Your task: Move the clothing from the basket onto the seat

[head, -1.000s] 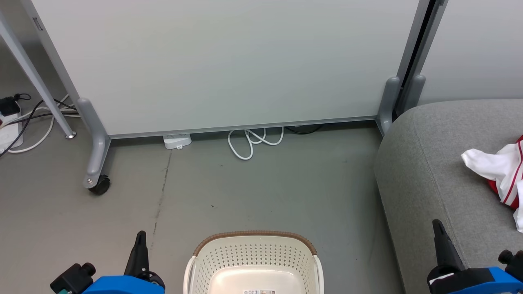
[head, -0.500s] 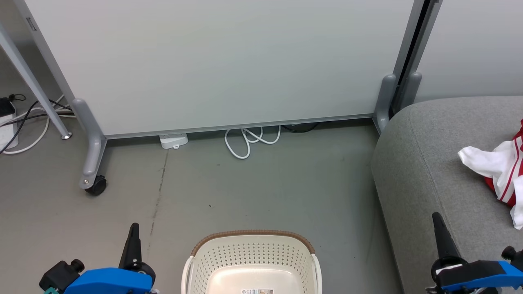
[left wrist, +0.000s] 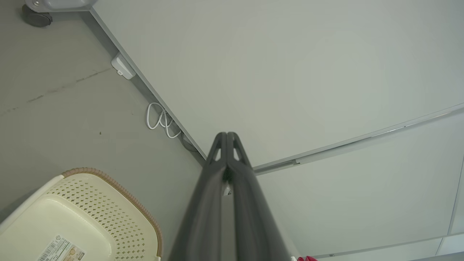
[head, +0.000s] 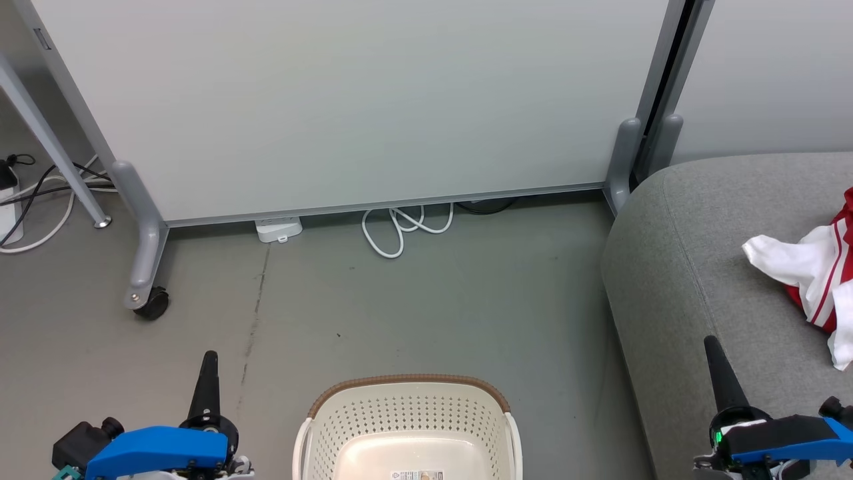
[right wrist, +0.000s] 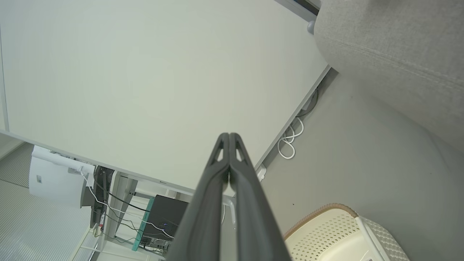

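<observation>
Head view, with both wrist views. The clothing [head: 810, 273], a red-and-white heap, lies on the seat [head: 700, 267] at 3 o'clock and runs off the frame's edge, so whether it is one garment or two cannot be told. The basket [head: 408, 381] stands on the floor at 6 o'clock, well apart from the heap. The part of its bottom that can be seen is bare apart from a label [head: 416, 475]; its near end is cut off.

Change over the last second: the whole scene, from the caster [head: 152, 305] at 9 o'clock to the seat's edge, has slid slightly towards 9 o'clock, which indicates a small turn of the camera rather than movement of the objects. Against the basket, both fingertips now stand a little higher in the view. The left gripper [head: 209, 363] at 7 o'clock and the right gripper [head: 714, 353] at 4 o'clock have their fingers pressed together on nothing, as before.

Reading: with no cloth in either gripper and none visible in the basket, nothing appears to have been transferred to the basket, and the arms look to be settling into rest.
</observation>
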